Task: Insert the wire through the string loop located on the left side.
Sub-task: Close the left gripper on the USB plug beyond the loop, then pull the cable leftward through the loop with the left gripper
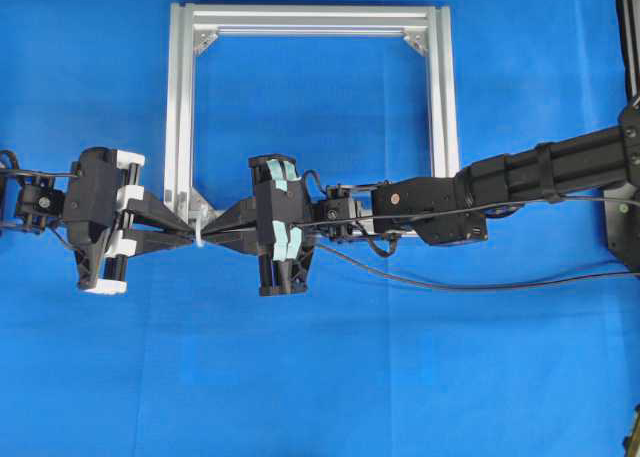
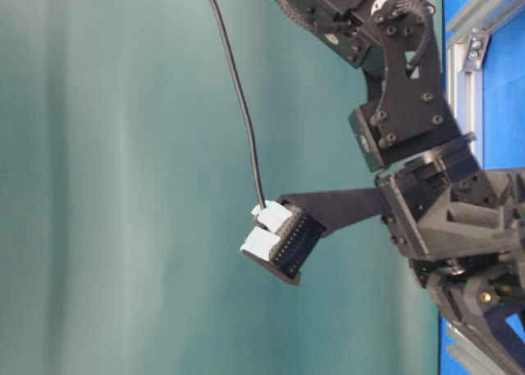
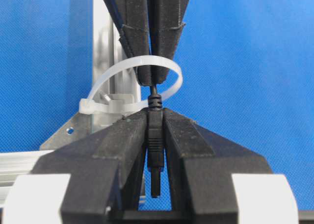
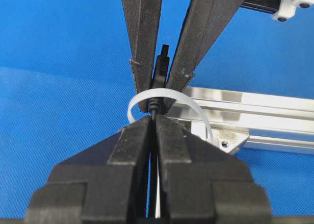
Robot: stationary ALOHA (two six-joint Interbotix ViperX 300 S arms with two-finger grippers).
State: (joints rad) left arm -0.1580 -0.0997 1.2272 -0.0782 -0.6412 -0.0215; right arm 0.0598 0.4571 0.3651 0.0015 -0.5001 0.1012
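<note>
The string loop (image 3: 131, 65) is a whitish ring fixed at the lower left corner of the silver frame (image 1: 180, 107). Both grippers meet tip to tip at the loop (image 1: 201, 234). My left gripper (image 3: 155, 113) is shut on the wire's dark plug (image 3: 155, 136), whose tip points back between its fingers. From the other side my right gripper (image 4: 153, 118) is shut on the thin black wire (image 1: 450, 286) just behind the plug (image 4: 161, 67). The wire runs through the ring between the two sets of fingertips.
The frame's triangular corner bracket (image 3: 68, 131) lies just beside the loop. The rest of the wire trails to the right over the blue mat (image 1: 350, 377). The right arm (image 1: 540, 172) reaches across the frame's lower right corner.
</note>
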